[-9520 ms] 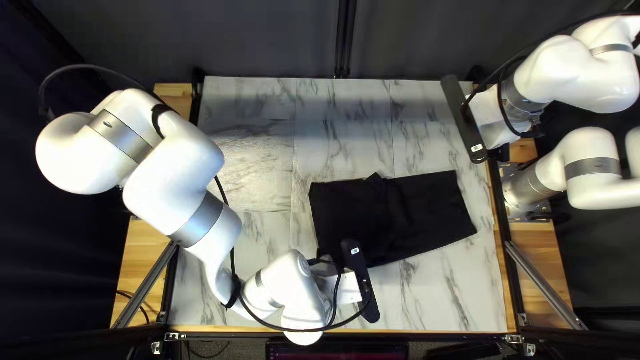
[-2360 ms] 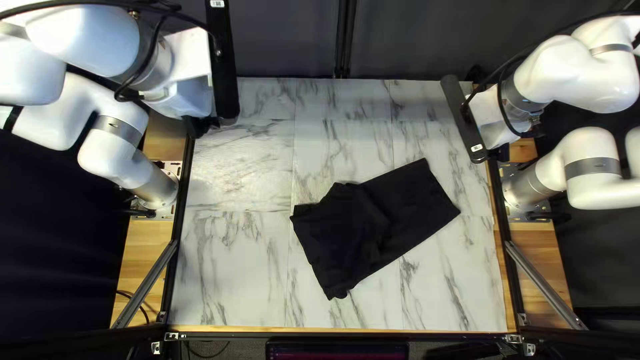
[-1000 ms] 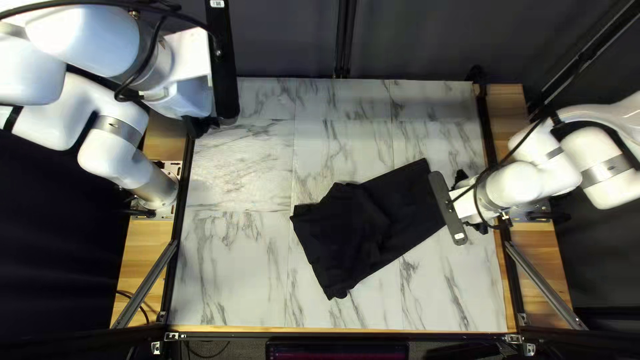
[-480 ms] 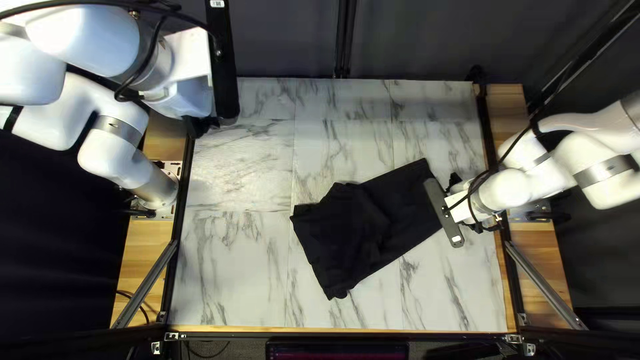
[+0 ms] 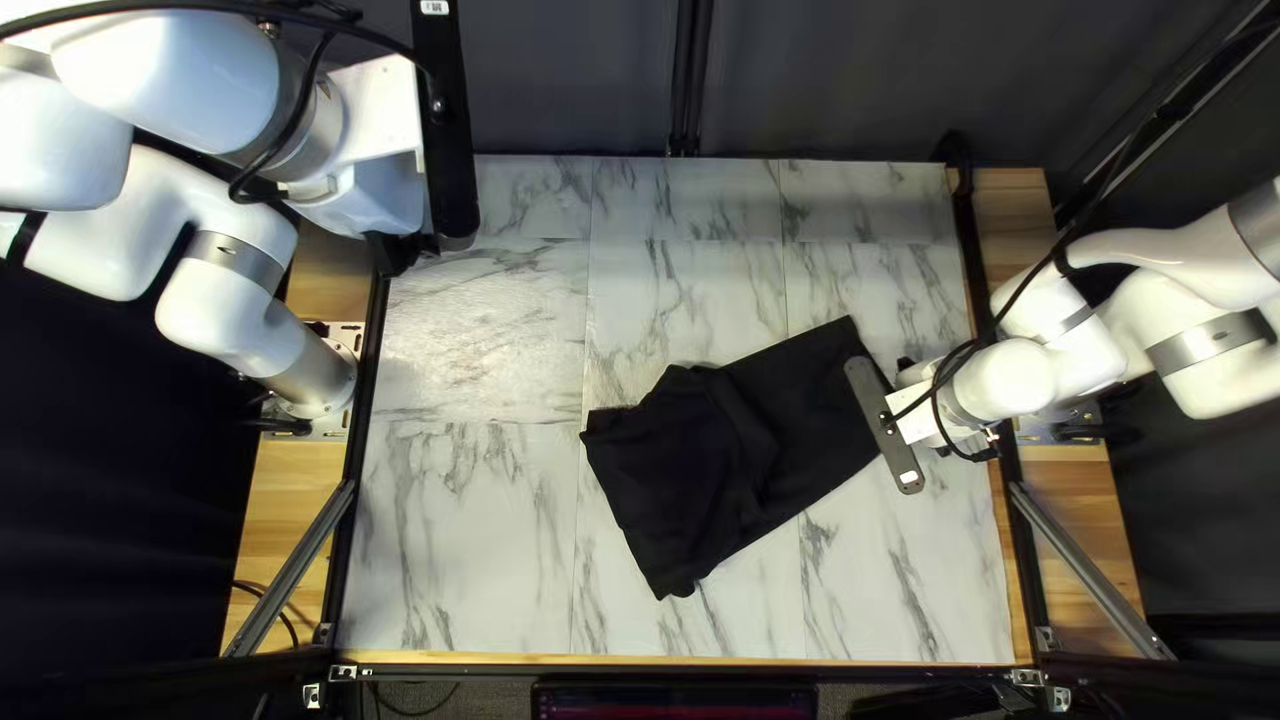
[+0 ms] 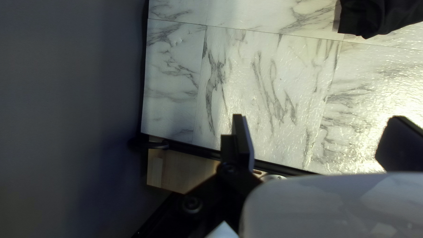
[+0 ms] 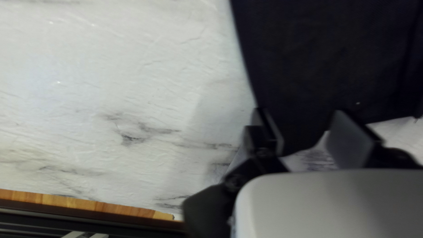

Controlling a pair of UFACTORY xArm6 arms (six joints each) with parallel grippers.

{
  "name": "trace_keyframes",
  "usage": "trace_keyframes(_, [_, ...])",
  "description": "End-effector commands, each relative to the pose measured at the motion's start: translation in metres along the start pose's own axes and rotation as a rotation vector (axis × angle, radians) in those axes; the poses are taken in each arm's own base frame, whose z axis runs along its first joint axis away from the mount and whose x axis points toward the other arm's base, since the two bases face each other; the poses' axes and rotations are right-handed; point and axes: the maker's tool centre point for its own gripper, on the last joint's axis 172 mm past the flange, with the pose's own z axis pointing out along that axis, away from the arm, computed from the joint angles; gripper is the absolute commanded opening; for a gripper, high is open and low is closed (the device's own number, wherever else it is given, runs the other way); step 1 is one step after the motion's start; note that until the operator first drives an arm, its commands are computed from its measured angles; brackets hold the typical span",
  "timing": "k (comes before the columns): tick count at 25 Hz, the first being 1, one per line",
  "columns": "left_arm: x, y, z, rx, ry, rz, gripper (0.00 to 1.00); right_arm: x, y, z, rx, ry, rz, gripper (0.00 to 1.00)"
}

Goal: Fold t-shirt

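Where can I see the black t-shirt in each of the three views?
Top left view: the black t-shirt lies right of the table's middle.
Left wrist view: only one end, well ahead of the left gripper.
Right wrist view: the other end, just ahead of the right gripper.
Shared landmark: the grey-veined tabletop.

Top left view: we list one brightly lit table point(image 5: 467, 560), pale sheen at ten o'clock; one dim curtain point(image 5: 574, 80), twelve o'clock. Left wrist view: strong glare on the table, two o'clock from our left gripper point(image 5: 451, 134). Right wrist view: faint shadow, nine o'clock from our right gripper point(image 5: 886, 427); table veining blurred.
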Motion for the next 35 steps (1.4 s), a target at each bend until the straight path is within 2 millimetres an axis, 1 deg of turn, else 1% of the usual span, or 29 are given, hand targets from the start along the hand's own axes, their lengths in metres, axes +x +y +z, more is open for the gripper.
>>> trace_keyframes(1, [0.0, 0.0, 0.0, 0.0, 0.0, 0.0, 1.0, 0.027, 0.012, -0.032, -0.042, 0.004, -0.025, 0.0])
trace_keyframes(3, [0.0, 0.0, 0.0, 0.0, 0.0, 0.0, 1.0, 0.039, 0.017, -0.042, -0.063, 0.003, -0.039, 0.0])
trace_keyframes(6, [0.0, 0.0, 0.0, 0.0, 0.0, 0.0, 1.0, 0.068, 0.029, -0.06, -0.105, -0.003, -0.073, 0.0])
trace_keyframes(8, [0.0, 0.0, 0.0, 0.0, 0.0, 0.0, 1.0, 0.084, 0.033, -0.067, -0.126, -0.006, -0.092, 0.0])
trace_keyframes(9, [0.0, 0.0, 0.0, 0.0, 0.0, 0.0, 1.0, 0.095, 0.035, -0.071, -0.141, -0.008, -0.108, 0.0])
trace_keyframes(10, [0.0, 0.0, 0.0, 0.0, 0.0, 0.0, 1.0, 0.1, 0.036, -0.073, -0.148, -0.009, -0.115, 0.0])
trace_keyframes(11, [0.0, 0.0, 0.0, 0.0, 0.0, 0.0, 1.0, 0.115, 0.037, -0.079, -0.166, -0.01, -0.132, 0.0])
trace_keyframes(13, [0.0, 0.0, 0.0, 0.0, 0.0, 0.0, 1.0, 0.131, 0.038, -0.086, -0.187, -0.011, -0.15, 0.0])
trace_keyframes(14, [0.0, 0.0, 0.0, 0.0, 0.0, 0.0, 1.0, 0.144, 0.038, -0.092, -0.205, -0.011, -0.164, 0.0])
trace_keyframes(15, [0.0, 0.0, 0.0, 0.0, 0.0, 0.0, 1.0, 0.152, 0.038, -0.096, -0.214, -0.01, -0.172, 0.0])
trace_keyframes(16, [0.0, 0.0, 0.0, 0.0, 0.0, 0.0, 1.0, 0.165, 0.039, -0.101, -0.233, -0.009, -0.185, 0.0])
trace_keyframes(18, [0.0, 0.0, 0.0, 0.0, 0.0, 0.0, 1.0, 0.177, 0.038, -0.106, -0.253, -0.009, -0.201, 0.0])
trace_keyframes(19, [0.0, 0.0, 0.0, 0.0, 0.0, 0.0, 1.0, 0.187, 0.038, -0.108, -0.268, -0.008, -0.213, 0.0])
trace_keyframes(20, [0.0, 0.0, 0.0, 0.0, 0.0, 0.0, 1.0, 0.192, 0.038, -0.109, -0.275, -0.009, -0.219, 0.0])
trace_keyframes(24, [0.0, 0.0, 0.0, 0.0, 0.0, 0.0, 1.0, 0.222, 0.044, -0.113, -0.314, -0.005, -0.257, 0.0])
trace_keyframes(28, [0.0, 0.0, 0.0, 0.0, 0.0, 0.0, 1.0, 0.245, 0.05, -0.111, -0.338, -0.001, -0.29, 0.0])
trace_keyframes(29, [0.0, 0.0, 0.0, 0.0, 0.0, 0.0, 1.0, 0.254, 0.05, -0.11, -0.346, 0.0, -0.303, 0.0])
trace_keyframes(30, [0.0, 0.0, 0.0, 0.0, 0.0, 0.0, 1.0, 0.258, 0.049, -0.109, -0.35, 0.001, -0.309, 0.0])
trace_keyframes(32, [0.0, 0.0, 0.0, 0.0, 0.0, 0.0, 1.0, 0.275, 0.043, -0.105, -0.363, 0.004, -0.332, 0.0])
trace_keyframes(33, [0.0, 0.0, 0.0, 0.0, 0.0, 0.0, 1.0, 0.279, 0.041, -0.104, -0.366, 0.005, -0.339, 0.0])
trace_keyframes(35, [0.0, 0.0, 0.0, 0.0, 0.0, 0.0, 1.0, 0.294, 0.03, -0.098, -0.374, 0.013, -0.367, 0.0])
